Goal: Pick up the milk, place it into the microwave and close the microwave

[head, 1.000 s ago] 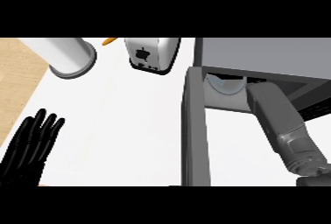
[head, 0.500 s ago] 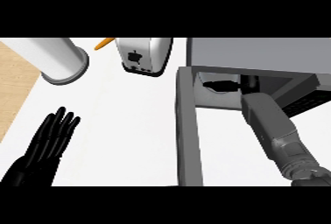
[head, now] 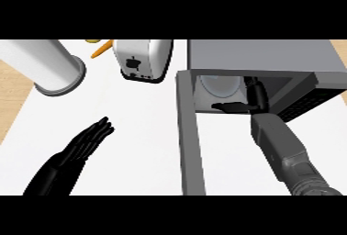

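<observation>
White worktop [head: 142, 119]: grey box-shaped microwave [head: 261, 57] at right edge, silver toaster [head: 141, 59] and white cylindrical canister [head: 47, 66] along far edge.

1. Microwave [head: 261, 55]: grey box at the counter's right, its door [head: 190, 137] swung open toward the viewer.
2. Turntable plate [head: 220, 87]: pale, round-looking, inside the cavity, partly hidden.

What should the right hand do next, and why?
Probably draw back out of the microwave. The right hand is inside its opening, near the round turntable plate, and the door stands open; I cannot see whether the hand grips anything.
</observation>
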Tool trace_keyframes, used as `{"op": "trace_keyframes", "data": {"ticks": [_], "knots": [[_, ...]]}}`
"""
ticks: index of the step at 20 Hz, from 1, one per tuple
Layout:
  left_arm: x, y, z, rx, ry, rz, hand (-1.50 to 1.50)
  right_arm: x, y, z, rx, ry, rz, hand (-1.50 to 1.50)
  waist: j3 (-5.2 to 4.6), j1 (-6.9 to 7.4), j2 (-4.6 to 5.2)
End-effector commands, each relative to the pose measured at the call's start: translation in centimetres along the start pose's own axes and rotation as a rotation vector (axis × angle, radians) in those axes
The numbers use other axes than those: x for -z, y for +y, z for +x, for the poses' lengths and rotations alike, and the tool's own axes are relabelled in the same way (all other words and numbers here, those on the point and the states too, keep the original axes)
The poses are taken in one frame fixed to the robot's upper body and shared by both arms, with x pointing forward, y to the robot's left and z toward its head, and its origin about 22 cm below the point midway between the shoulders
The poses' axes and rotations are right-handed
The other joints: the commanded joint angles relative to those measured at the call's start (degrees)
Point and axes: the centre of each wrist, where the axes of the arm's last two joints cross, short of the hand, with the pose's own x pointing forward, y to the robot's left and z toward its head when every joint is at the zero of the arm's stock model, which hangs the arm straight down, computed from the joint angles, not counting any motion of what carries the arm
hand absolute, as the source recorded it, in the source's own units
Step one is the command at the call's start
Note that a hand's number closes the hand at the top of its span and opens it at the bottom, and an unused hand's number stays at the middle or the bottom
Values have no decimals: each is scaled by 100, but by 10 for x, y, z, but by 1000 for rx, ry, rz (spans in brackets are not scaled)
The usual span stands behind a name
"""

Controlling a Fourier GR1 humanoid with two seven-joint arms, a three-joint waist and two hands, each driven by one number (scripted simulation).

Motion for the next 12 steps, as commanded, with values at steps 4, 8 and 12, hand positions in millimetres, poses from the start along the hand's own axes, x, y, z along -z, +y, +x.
{"op": "trace_keyframes", "data": {"ticks": [4, 8, 12], "knots": [[28, -10, -18, 48, 16, -144, 150, -34, 4, -22, 28, -34, 11, -150, -9, -176, -67], [35, -14, -33, 34, 83, -171, 150, -51, 0, -28, 61, -18, 49, -150, -15, -268, -109], [52, -28, -47, 115, 98, -158, 150, -80, -27, -36, 54, -29, 59, -150, -18, -345, -127]]}}
